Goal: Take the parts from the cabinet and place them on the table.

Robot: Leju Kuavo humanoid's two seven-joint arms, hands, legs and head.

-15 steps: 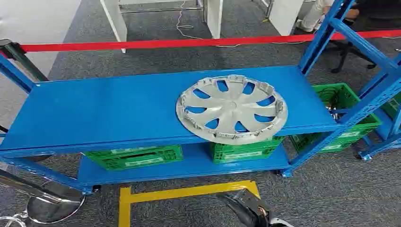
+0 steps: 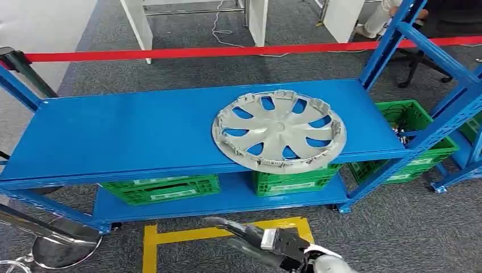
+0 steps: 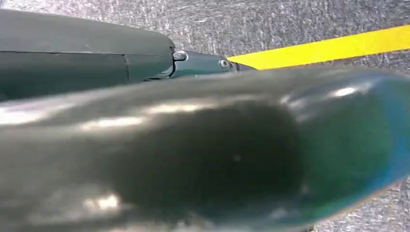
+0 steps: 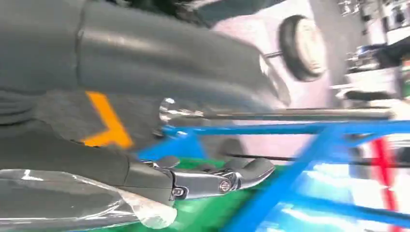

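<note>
Silver and dark grey, our right hand (image 2: 267, 242) sits low at the near edge of the head view above the yellow floor marking (image 2: 170, 234), fingers stretched out flat toward the left, apart and grasping nothing. Of our left hand (image 3: 203, 63) we cannot tell whether it is released or clenched. Beyond, the grey wheel cover (image 2: 278, 131) lies flat on the blue cabinet's top shelf (image 2: 125, 131), overhanging its front edge, with green crates (image 2: 162, 189) below and a red barrier tape (image 2: 170, 53) farthest.
</note>
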